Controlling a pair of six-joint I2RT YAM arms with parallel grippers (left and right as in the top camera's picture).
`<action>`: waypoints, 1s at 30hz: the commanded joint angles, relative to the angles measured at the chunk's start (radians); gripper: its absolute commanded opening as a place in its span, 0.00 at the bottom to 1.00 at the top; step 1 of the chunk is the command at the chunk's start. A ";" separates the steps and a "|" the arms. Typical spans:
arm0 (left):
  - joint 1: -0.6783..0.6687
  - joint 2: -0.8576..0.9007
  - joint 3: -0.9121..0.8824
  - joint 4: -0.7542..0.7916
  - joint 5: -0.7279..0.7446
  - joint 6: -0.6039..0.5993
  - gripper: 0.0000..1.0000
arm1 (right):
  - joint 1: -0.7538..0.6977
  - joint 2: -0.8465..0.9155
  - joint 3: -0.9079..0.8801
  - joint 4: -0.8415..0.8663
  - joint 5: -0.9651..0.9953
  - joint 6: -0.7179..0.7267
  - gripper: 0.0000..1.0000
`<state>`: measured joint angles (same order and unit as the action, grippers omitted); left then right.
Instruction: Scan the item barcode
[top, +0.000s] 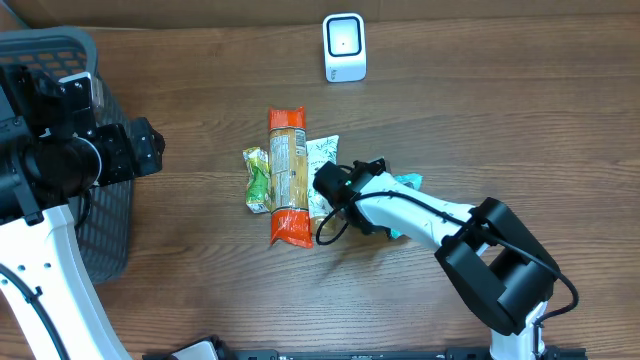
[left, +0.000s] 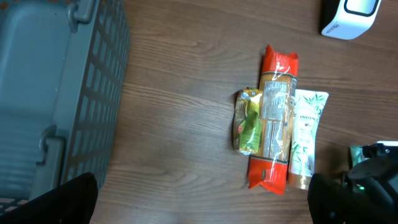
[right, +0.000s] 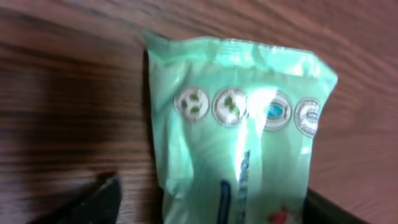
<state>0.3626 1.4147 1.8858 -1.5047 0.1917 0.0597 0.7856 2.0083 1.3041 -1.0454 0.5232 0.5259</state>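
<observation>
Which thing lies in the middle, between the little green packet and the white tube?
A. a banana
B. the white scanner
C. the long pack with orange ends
C: the long pack with orange ends has the little green packet along one side and the white tube along the other.

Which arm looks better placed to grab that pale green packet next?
Right. The right gripper hangs open directly over the green packet, with one finger on each side. The left gripper is off by the basket, far from it.
</observation>
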 joint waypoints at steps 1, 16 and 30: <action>0.003 0.004 0.006 -0.002 0.011 0.019 1.00 | -0.016 0.008 0.026 0.005 -0.080 0.001 0.89; 0.003 0.004 0.006 -0.002 0.011 0.019 0.99 | -0.023 0.016 0.292 -0.074 -0.233 -0.107 0.89; 0.003 0.004 0.006 -0.002 0.011 0.019 1.00 | -0.017 0.085 0.201 -0.103 -0.111 -0.167 0.73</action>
<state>0.3626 1.4147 1.8858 -1.5047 0.1913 0.0597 0.7666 2.0911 1.5360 -1.1465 0.3592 0.3664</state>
